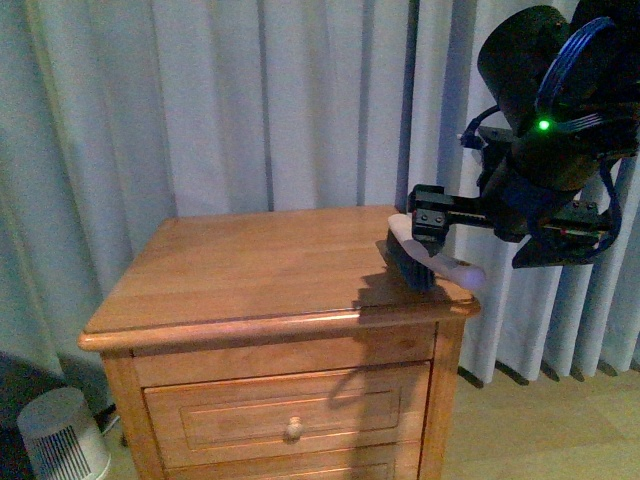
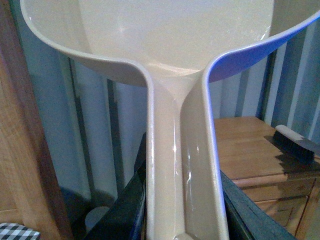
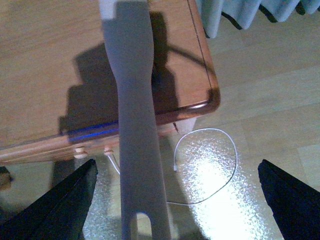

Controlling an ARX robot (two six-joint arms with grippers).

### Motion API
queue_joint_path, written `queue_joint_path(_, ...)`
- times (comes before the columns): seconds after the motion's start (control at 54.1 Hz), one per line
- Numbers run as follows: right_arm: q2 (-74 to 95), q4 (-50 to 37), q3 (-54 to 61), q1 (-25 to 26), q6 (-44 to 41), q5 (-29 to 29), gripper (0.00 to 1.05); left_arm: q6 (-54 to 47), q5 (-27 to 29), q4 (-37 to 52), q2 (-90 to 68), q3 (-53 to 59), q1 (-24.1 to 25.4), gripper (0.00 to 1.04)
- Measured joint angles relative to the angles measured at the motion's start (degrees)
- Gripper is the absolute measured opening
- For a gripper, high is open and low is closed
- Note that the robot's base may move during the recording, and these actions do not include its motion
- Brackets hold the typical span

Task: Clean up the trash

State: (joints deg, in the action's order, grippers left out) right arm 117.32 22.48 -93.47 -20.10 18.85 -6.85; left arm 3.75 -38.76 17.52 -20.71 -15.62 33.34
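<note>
The trash is out of view in every frame. In the left wrist view my left gripper (image 2: 182,212) is shut on the handle of the pinkish-beige dustpan (image 2: 165,45), whose pan is empty and fills the upper frame. A brush (image 1: 410,262) with black bristles lies at the right edge of the wooden nightstand (image 1: 250,270), its pale handle (image 1: 458,270) sticking out past the edge. My right gripper (image 1: 432,222) hovers just above the brush. It is open, and the brush handle (image 3: 135,145) runs between its fingers (image 3: 55,210), nearer one of them, without being gripped.
The nightstand has drawers with knobs (image 1: 293,429), and curtains (image 1: 250,100) hang behind it. A white cylindrical appliance (image 1: 62,435) stands on the floor to its left. A thin white cable (image 3: 220,160) loops on the floor. A checkered pillow corner (image 2: 15,231) shows beside a wooden panel (image 2: 20,150).
</note>
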Motion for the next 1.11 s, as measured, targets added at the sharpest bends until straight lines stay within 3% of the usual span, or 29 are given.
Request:
queue_joint_path(0.536,7.3,-1.5,-3.5,-1.3,2.7,0.9,0.97,0.0,0.0,0.0,0.0,0.0,0.0,0.27)
queue_joint_path(0.794,7.3,-1.9,-3.5,-1.4,2.7,0.9,0.62,0.0,0.0,0.0,0.0,0.0,0.0,0.27)
queue_joint_path(0.96,7.3,-2.4,-3.3,-1.5,2.5,0.9,0.25,0.0,0.0,0.0,0.0,0.0,0.0,0.27)
queue_joint_path(1.108,6.8,-3.1,-2.4,-1.7,2.4,0.5,0.2,0.0,0.0,0.0,0.0,0.0,0.0,0.27)
